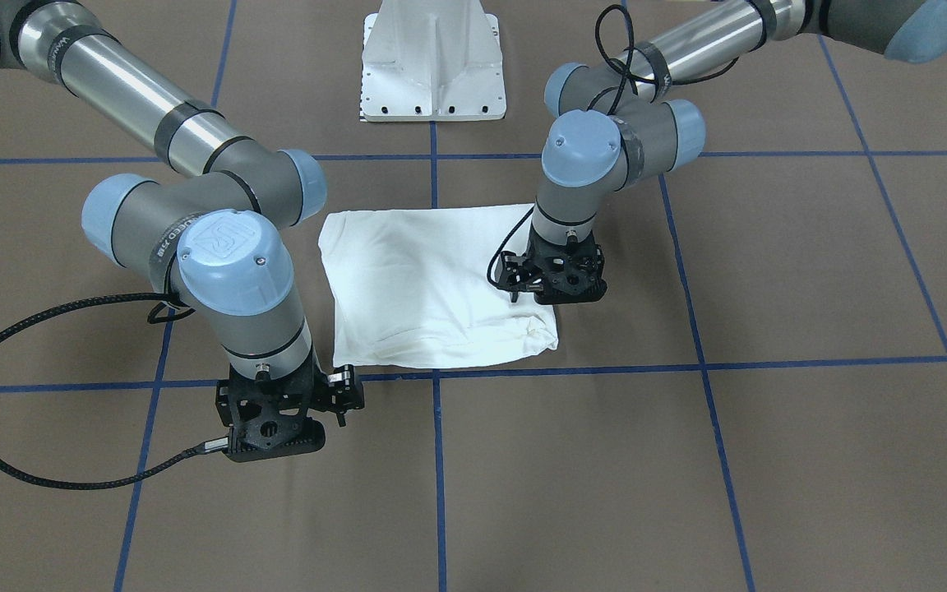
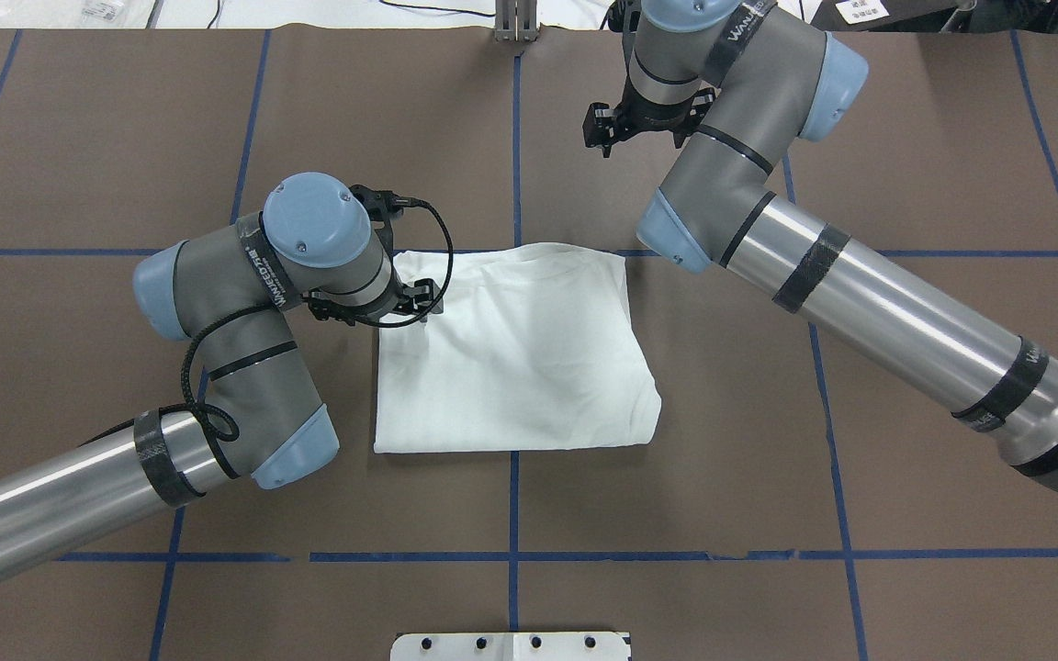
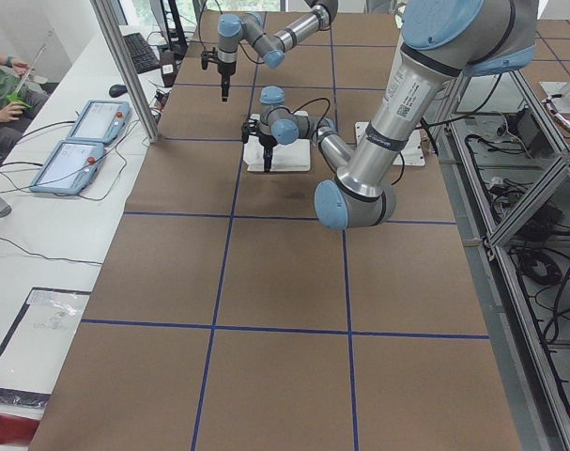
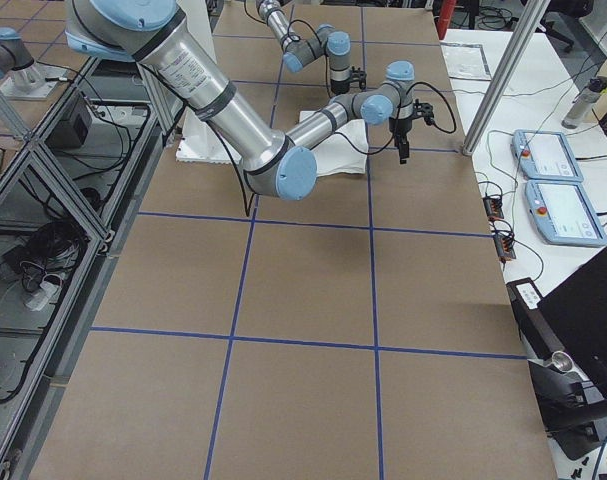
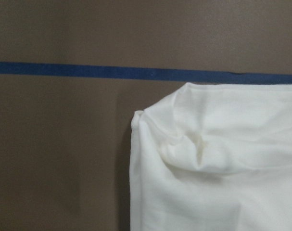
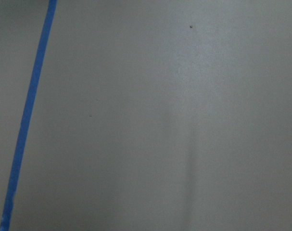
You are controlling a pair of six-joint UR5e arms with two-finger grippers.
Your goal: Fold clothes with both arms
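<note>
Brown tabletop [image 2: 79, 138] with a blue tape grid [image 2: 512, 138], white pedestal [image 1: 434, 62] at the robot's edge. White shirt [image 2: 520, 358] lies folded into a rough rectangle mid-tabletop, between the arms, no print showing. Left gripper [image 1: 560, 279] points down over the shirt's corner on the left arm's side, away from the pedestal; the cloth there is bunched [image 5: 184, 144], just beside a tape line. Right gripper [image 1: 276, 415] is off the shirt, over bare tabletop. Both are open.
</note>
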